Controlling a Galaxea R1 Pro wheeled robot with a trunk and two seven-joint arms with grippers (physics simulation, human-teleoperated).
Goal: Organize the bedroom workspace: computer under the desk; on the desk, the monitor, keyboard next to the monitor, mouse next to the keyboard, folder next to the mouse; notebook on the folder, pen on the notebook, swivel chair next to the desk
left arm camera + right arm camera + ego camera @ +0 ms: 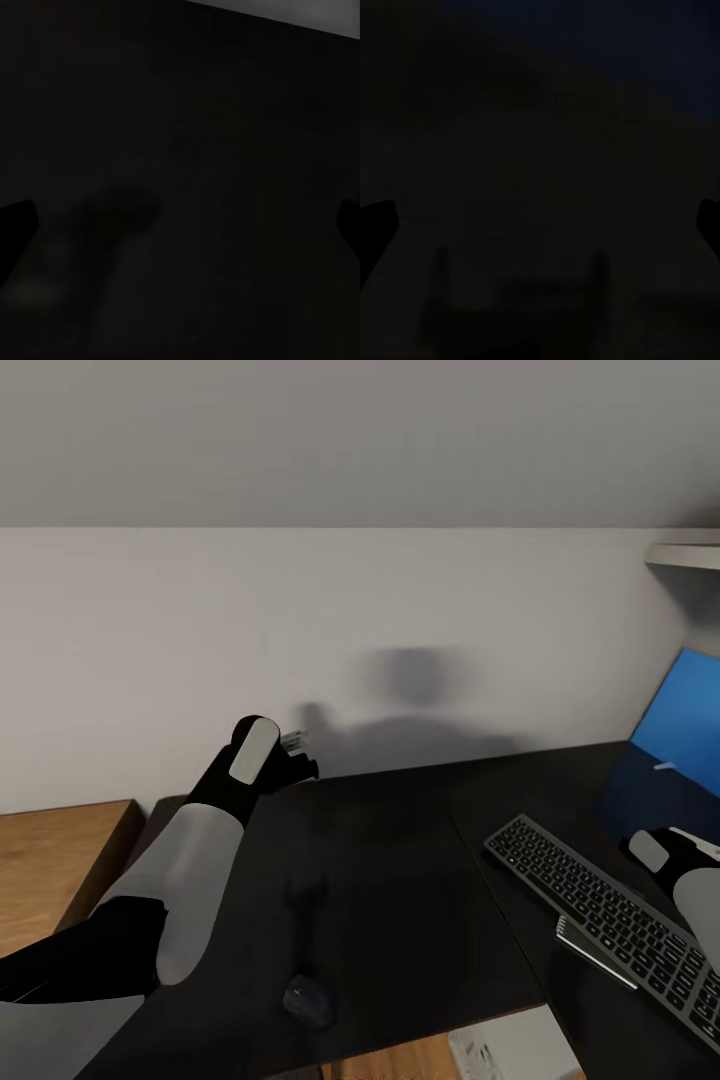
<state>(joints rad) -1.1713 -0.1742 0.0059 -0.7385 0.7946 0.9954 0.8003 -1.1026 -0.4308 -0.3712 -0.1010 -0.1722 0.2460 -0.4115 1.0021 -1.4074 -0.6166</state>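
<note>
The glossy black desk [400, 860] spans the head view. The keyboard [610, 915] lies slanted on its right part, and the dark notebook [597, 952] sits against the keyboard's near edge. The black mouse [307, 1001] rests near the front edge. A light grey box, the computer [510, 1050], shows below that edge. My left gripper [300, 755] hovers at the desk's far edge by the wall, and its fingers [15, 225] are spread wide with nothing between them. My right gripper [540, 225] is open over a dark surface, with its wrist [655, 850] beyond the keyboard's far end. The monitor is partly in view, and the swivel chair is out of view.
The monitor's bright blue screen [690, 715] leans at the right edge. Below it is a darker blue patch [650, 795], and I cannot tell whether that is a reflection or the folder. A small white streak [665, 765] sits between them. Low oak shelving [60, 860] stands at the left, and a white shelf [690, 555] hangs at the upper right.
</note>
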